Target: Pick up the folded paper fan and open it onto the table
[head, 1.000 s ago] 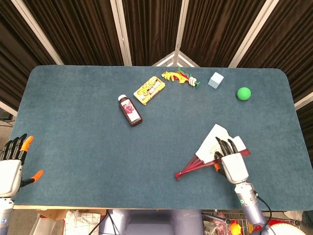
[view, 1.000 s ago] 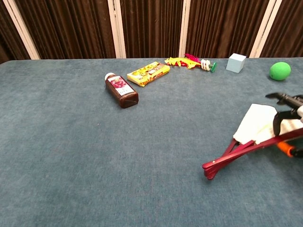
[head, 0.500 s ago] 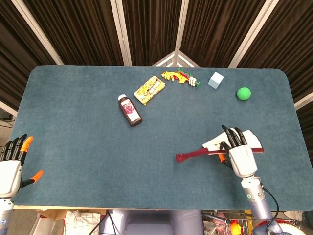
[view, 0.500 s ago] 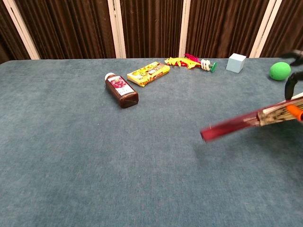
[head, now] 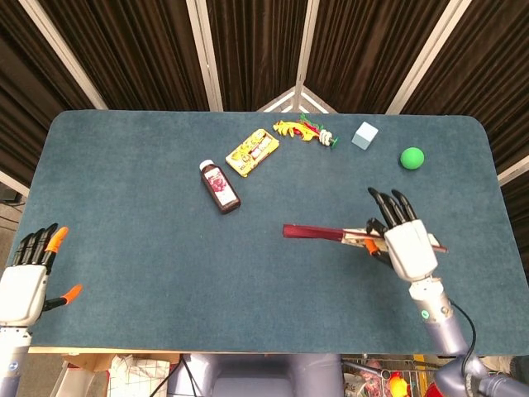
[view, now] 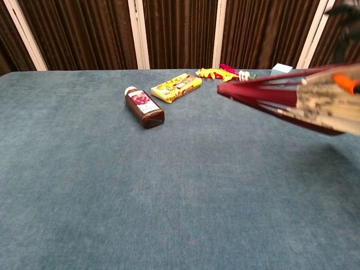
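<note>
The paper fan [head: 322, 234] has dark red ribs and a pale leaf, and it is nearly folded shut. My right hand [head: 405, 240] holds it by its wide end, lifted off the table, with the red handle end pointing left. In the chest view the fan [view: 281, 95] fills the upper right, close to the camera, and only dark fingertips [view: 344, 10] and an orange one of the right hand show at the right edge. My left hand [head: 25, 281] hovers open off the table's front left corner, far from the fan.
A dark bottle [head: 219, 186], a yellow packet [head: 251, 152] and a yellow-red toy [head: 306, 131] lie at mid-back of the blue-grey table [head: 124, 215]. A pale cube [head: 364, 135] and a green ball [head: 412, 157] sit at back right.
My right hand has lifted the fan from the table and raised it. The fan's leaf has folded from partly spread to nearly closed, and its handle swung up and left.
</note>
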`<action>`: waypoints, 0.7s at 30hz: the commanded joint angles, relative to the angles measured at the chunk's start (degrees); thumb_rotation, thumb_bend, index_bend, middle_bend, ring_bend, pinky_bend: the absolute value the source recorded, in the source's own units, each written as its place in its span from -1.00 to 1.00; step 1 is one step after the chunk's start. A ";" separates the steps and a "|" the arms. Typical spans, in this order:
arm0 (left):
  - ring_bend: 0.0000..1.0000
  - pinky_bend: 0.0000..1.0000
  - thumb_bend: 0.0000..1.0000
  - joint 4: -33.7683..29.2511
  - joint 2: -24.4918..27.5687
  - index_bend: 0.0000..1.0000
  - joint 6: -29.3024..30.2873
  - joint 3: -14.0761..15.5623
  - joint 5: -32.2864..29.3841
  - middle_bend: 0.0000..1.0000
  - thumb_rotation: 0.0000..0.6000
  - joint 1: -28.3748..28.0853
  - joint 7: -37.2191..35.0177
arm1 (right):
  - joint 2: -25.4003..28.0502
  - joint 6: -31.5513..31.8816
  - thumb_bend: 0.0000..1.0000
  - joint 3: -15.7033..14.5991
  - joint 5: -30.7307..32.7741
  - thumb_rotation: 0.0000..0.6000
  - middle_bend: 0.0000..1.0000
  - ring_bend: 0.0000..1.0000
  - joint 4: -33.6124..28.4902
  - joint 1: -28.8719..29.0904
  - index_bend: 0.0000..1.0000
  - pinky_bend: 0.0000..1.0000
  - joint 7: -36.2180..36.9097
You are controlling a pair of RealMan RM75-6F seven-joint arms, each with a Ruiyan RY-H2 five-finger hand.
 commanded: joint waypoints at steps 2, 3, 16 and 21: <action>-1.00 -1.00 -0.56 1.83 -1.44 -0.92 -1.88 -0.66 0.78 -1.00 1.00 -2.03 -3.45 | 7.03 -6.61 -0.17 4.24 2.42 1.00 -0.74 -0.63 -6.22 4.75 0.26 -0.71 -2.40; -1.00 -1.00 -0.56 2.44 -2.00 -0.92 -2.12 -0.87 0.87 -1.00 1.00 -2.43 -4.42 | 8.21 -7.93 -0.17 4.87 2.70 1.00 -0.74 -0.63 -6.91 5.70 0.26 -0.71 -2.72; -1.00 -1.00 -0.61 9.03 -7.22 -0.96 -8.86 -2.80 0.79 -1.00 1.00 -8.90 -13.55 | 14.65 -18.75 -0.16 11.35 7.15 1.00 -0.74 -0.63 -13.52 15.89 0.27 -0.71 -7.78; -1.00 -1.00 -0.61 10.47 -8.76 -0.96 -10.69 -3.63 0.28 -1.00 1.00 -11.05 -15.55 | 14.64 -21.48 -0.16 12.45 8.88 1.00 -0.74 -0.63 -17.56 19.11 0.27 -0.71 -11.13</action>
